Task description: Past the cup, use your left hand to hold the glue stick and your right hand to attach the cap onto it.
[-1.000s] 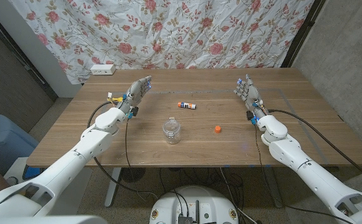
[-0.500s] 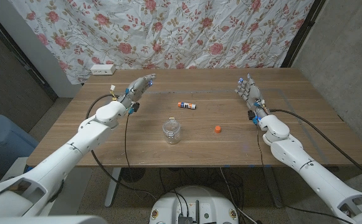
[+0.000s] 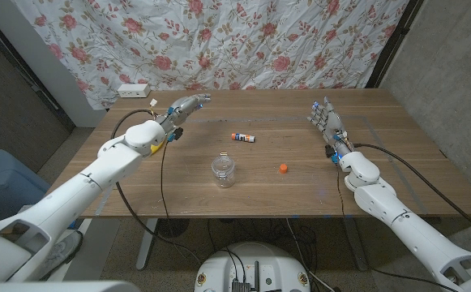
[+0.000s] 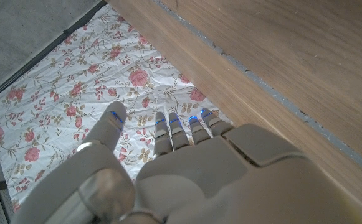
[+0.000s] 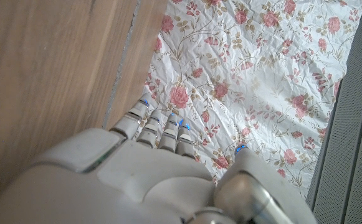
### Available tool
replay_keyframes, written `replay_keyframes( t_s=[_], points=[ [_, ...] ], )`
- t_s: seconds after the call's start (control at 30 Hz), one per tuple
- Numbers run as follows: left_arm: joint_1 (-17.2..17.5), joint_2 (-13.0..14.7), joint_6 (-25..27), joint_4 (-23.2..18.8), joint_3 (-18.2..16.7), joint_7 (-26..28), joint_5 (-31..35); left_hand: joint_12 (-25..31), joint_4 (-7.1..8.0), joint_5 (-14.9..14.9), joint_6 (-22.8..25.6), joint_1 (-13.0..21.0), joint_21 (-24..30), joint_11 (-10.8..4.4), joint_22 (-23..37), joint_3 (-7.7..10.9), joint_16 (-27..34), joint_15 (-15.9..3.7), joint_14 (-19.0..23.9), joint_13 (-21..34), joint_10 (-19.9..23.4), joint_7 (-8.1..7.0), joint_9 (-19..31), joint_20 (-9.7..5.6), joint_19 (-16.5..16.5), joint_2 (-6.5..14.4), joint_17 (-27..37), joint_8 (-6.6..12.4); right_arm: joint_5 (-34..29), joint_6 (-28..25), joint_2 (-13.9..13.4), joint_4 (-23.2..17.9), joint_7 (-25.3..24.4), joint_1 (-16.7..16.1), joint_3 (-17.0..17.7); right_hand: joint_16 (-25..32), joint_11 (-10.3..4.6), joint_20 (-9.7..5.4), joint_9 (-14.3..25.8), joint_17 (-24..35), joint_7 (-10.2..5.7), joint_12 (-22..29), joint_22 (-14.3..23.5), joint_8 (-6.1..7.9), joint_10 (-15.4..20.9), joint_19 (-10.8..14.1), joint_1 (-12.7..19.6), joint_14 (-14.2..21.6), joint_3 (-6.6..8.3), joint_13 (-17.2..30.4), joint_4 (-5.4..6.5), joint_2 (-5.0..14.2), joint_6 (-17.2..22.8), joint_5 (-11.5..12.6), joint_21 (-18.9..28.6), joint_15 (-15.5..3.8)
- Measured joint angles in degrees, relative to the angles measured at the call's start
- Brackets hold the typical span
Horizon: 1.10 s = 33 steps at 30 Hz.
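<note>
1. Since a second ago the left robot hand (image 3: 188, 105) has swung from fingers-up to reaching forward toward the tabletop's (image 3: 397, 170) middle – fingers spread, holding nothing
2. The right robot hand (image 3: 324, 120) has stayed where it was near the far right, upright, fingers apart and empty
3. The glue stick (image 3: 244, 138) lies on its side past the clear cup (image 3: 224, 171), uncapped; the orange cap (image 3: 284, 169) sits apart from it, to the cup's right – neither has shifted
4. The left arm seems to be starting its approach to the stick; grasp and capping are both not yet begun, and the right waits its turn
</note>
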Motion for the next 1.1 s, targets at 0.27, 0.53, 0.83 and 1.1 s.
replay_keyframes(
  t_s=[0.27,0.53,0.83,1.1],
  points=[
    [-2.41,1.95,1.81,-2.76,2.08,-0.41,1.76,0.00,0.00,0.00,0.66,0.79,0.00,-0.67,0.00,0.00,0.00,0.21,0.22,0.00,0.67,-0.66,0.00,-0.31,0.31,-0.80,0.00,0.00,0.42,1.11,-0.03,0.28,0.83,-0.11,0.17,0.00,-0.31,0.00,0.00,-0.31,0.00,0.00,0.00,0.00,0.31,0.00,0.00,0.32,0.17,-0.37,-0.17,0.00,0.63,-0.01,0.00,-0.31],
    [-5.14,3.91,6.54,-5.37,4.33,-3.72,8.90,0.00,0.01,0.00,1.19,2.04,-0.28,-1.35,0.01,0.01,0.00,0.41,0.41,-0.01,1.36,-1.14,-0.01,-0.31,0.31,-1.72,0.00,0.00,0.64,2.15,0.29,1.78,1.49,-0.08,0.41,0.00,-0.31,0.00,0.00,-0.53,0.00,0.00,0.00,0.00,0.31,0.00,0.00,0.32,0.24,-0.57,-0.25,0.00,0.63,-0.01,0.00,-0.31],
    [-7.85,5.56,9.12,-7.81,6.54,-6.71,14.45,0.00,0.00,0.00,2.77,4.42,-0.92,-2.26,0.01,0.00,0.00,0.19,0.19,-0.01,2.87,-1.31,-0.01,0.56,-2.43,-3.21,0.29,0.11,0.66,2.85,0.72,2.70,1.66,0.16,0.46,0.22,-0.31,0.00,0.00,-0.76,0.00,0.00,0.00,0.00,0.31,0.00,-0.09,0.32,0.24,-0.86,-0.24,0.08,0.62,-0.01,0.20,-0.30],
    [-10.14,6.34,9.99,-8.93,8.26,-8.37,17.06,-0.40,-0.15,0.00,2.77,5.77,-0.92,-2.35,0.01,-0.15,-0.27,0.63,-0.87,-0.01,2.96,-1.32,-0.02,0.81,-3.92,-4.11,0.28,0.12,0.56,3.13,0.81,2.86,1.64,0.17,0.48,0.21,-0.19,0.00,-0.01,-0.84,-0.01,0.00,0.00,0.00,0.42,0.00,-0.39,0.32,0.24,-0.98,-0.24,0.38,0.63,-0.02,0.20,-0.30]
  ],
)
